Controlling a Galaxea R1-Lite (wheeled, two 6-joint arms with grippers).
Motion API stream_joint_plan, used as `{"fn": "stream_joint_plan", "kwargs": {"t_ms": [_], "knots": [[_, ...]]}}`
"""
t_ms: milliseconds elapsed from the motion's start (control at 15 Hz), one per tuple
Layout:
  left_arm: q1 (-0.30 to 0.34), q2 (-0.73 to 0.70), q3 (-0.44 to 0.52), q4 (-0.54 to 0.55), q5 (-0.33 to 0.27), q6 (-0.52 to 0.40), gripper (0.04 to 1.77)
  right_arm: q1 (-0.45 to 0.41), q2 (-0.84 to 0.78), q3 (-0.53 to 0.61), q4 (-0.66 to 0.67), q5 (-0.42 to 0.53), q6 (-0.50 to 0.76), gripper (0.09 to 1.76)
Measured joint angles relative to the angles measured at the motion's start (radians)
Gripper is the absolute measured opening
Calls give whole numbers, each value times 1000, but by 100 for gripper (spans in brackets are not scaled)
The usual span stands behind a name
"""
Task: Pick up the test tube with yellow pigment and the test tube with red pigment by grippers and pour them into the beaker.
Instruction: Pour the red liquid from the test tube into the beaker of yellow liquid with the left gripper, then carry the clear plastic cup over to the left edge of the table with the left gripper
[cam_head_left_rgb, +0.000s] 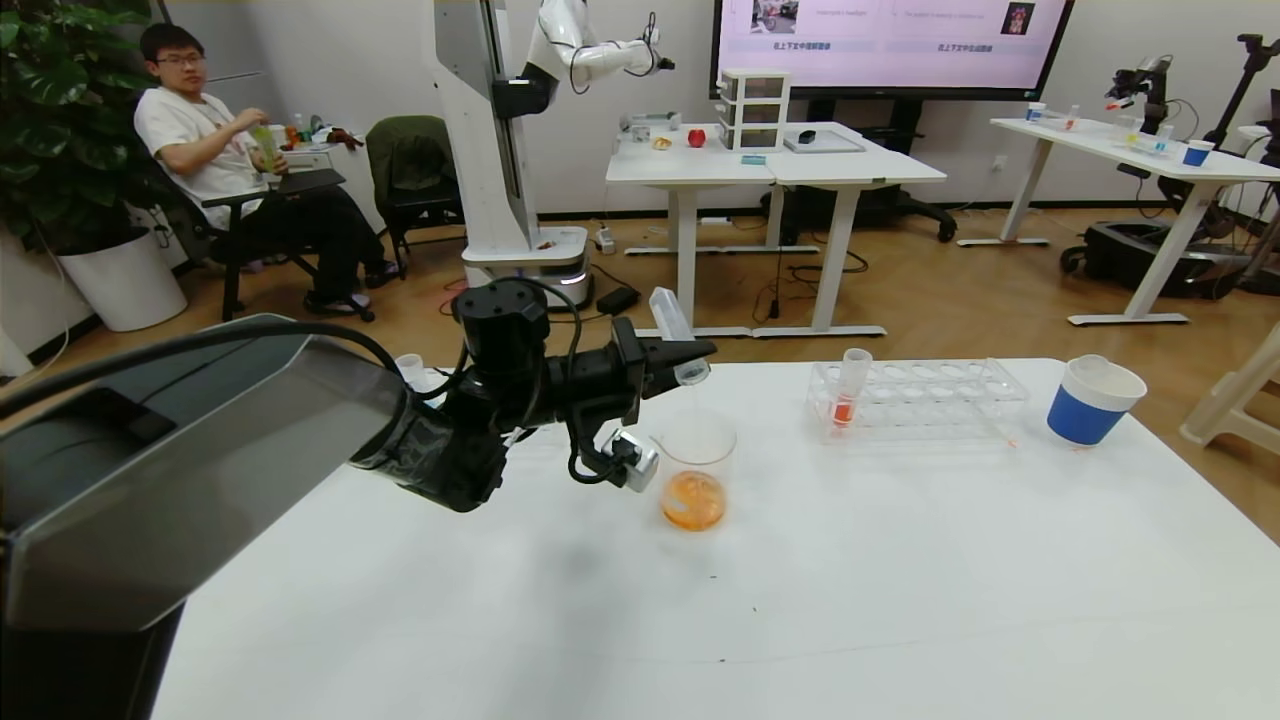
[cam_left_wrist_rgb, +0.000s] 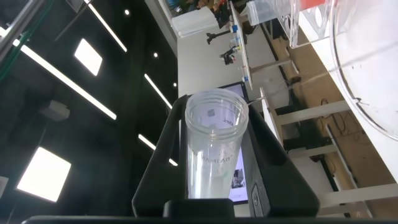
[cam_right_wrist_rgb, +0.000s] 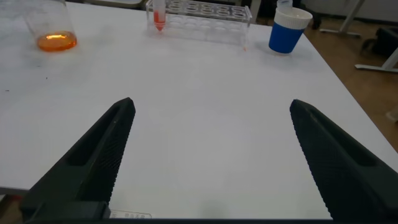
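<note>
My left gripper (cam_head_left_rgb: 690, 356) is shut on a clear test tube (cam_head_left_rgb: 675, 330) that looks empty. It holds the tube tilted, mouth down, just above the beaker (cam_head_left_rgb: 695, 468). The beaker stands mid-table with orange liquid at its bottom. In the left wrist view the tube (cam_left_wrist_rgb: 214, 149) sits between the black fingers (cam_left_wrist_rgb: 158, 162). A test tube with red pigment (cam_head_left_rgb: 849, 392) stands upright in the clear rack (cam_head_left_rgb: 930, 398). No tube with yellow liquid shows. My right gripper (cam_right_wrist_rgb: 211, 109) is open and empty over bare table, out of the head view.
A blue-and-white paper cup (cam_head_left_rgb: 1092, 400) stands right of the rack, near the table's far right edge. A small clear cup (cam_head_left_rgb: 410, 368) sits at the far left behind my left arm. The right wrist view shows the beaker (cam_right_wrist_rgb: 55, 28), rack (cam_right_wrist_rgb: 205, 14) and cup (cam_right_wrist_rgb: 287, 31) farther off.
</note>
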Motion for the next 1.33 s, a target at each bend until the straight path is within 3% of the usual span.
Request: {"fn": "stream_joint_plan", "kwargs": {"t_ms": [333, 467, 600, 667, 733, 933, 1000, 1200, 1333], "knots": [[2, 0, -1, 2, -4, -25, 51, 0, 0, 0, 0, 0, 0, 174], [7, -3, -2, -1, 1, -123, 51, 0, 0, 0, 0, 0, 0, 174], [5, -6, -16, -33, 43, -309, 51, 0, 0, 0, 0, 0, 0, 174], [0, -8, -27, -75, 109, -457, 51, 0, 0, 0, 0, 0, 0, 174], [-4, -10, -35, -138, 224, -610, 51, 0, 0, 0, 0, 0, 0, 174], [-36, -16, -43, -270, 693, -1070, 51, 0, 0, 0, 0, 0, 0, 174], [-48, -21, -46, -273, 814, -1190, 51, 0, 0, 0, 0, 0, 0, 174], [-56, -56, -46, -195, 1123, -1476, 51, 0, 0, 0, 1, 0, 0, 174], [-60, -95, -43, -22, 1246, -1674, 51, 0, 0, 0, 0, 0, 0, 174]]}}
